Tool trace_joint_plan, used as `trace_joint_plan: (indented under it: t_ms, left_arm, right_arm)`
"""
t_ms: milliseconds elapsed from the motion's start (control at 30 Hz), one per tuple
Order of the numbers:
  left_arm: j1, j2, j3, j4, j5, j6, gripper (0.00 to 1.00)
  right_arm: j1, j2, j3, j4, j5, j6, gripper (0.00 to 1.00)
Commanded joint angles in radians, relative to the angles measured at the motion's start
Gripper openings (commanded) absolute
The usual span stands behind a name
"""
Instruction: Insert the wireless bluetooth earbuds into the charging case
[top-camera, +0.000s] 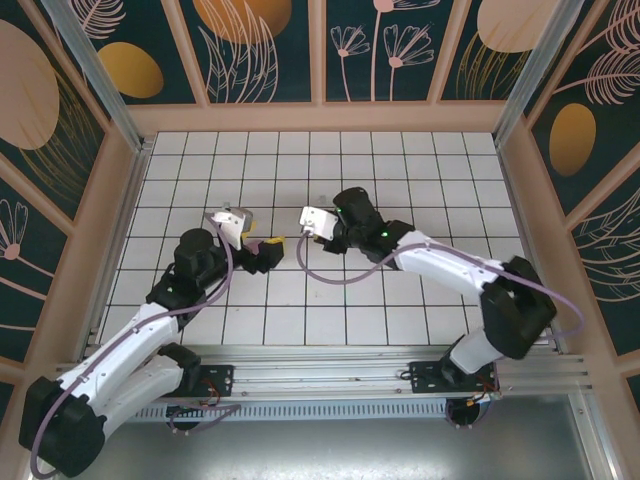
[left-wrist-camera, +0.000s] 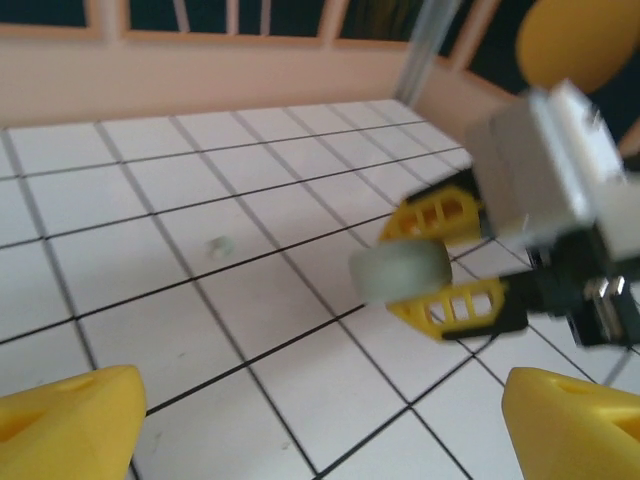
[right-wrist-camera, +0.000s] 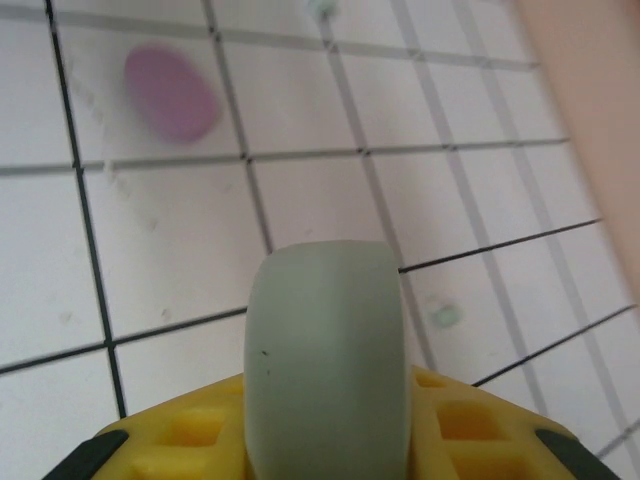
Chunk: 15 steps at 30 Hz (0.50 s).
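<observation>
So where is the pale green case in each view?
Top external: too small to tell, by the right gripper near centre.
Left wrist: pale green case right of centre, between yellow fingers.
Right wrist: bottom centre, close up.
Shared landmark: the right gripper's yellow fingers.

On my overhead feed the white tiled bench is brightly and evenly lit, with only faint soft shadows and no glare. My left wrist feed is soft overall, and the right gripper at centre right is smeared. On the right wrist feed the pale green case at bottom centre looks fairly sharp, while the pink oval at upper left is defocused.
</observation>
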Motion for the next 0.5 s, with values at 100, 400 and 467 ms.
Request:
trace_joint_plan:
  t_ms: [100, 400, 467]
  left_arm:
    - [-0.002, 0.074, 0.102, 0.022, 0.299, 0.045, 0.85]
    - [-0.009, 0.246, 0.2, 0.122, 0.444, -0.084, 0.76]
    - [-0.011, 0.246, 0.201, 0.144, 0.454, -0.106, 0.76]
  right_arm:
    - [0.073, -0.177, -0.05, 0.045, 0.018, 0.009, 0.25]
    - [0.153, -0.254, -0.049, -0.063, 0.116, -0.025, 0.25]
    - [0.155, -0.266, -0.057, -0.065, 0.121, -0.025, 0.26]
